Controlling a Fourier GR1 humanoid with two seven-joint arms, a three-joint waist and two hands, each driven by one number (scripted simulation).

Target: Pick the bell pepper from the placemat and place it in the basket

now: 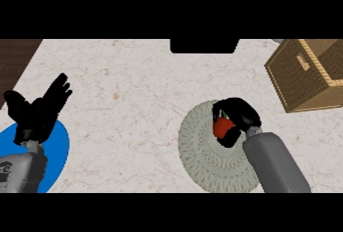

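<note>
Two black hands show over the pale marbled surface (134, 90), and the right hand (237, 118) is the one at work: its fingers (242, 110) and thumb are curled round the red bell pepper (222, 128), so that only a wedge of red shows between them. That hand and the pepper it holds sit over the round grey woven placemat (208, 152), on the placemat's upper right part, and the grey right forearm (275, 163) crosses the placemat's right side on its way down to the lower edge of the view. Whether the pepper touches the placemat or is lifted clear of it cannot be told from this steep angle. Up and to the right of the placemat, well apart from it, stands the brown wicker basket (295, 86), partly cut off by the view's right edge, with its lighter woven rim and inside wall showing. Far to the left of the placemat, the left hand (36, 113) rests open near the view's left edge, fingers straight and pointing up, holding nothing. Beneath that hand and its grey forearm lies a blue round plate (59, 145), also well to the left of the placemat. A dark brown strip (17, 56) borders the surface at the upper left.
</note>
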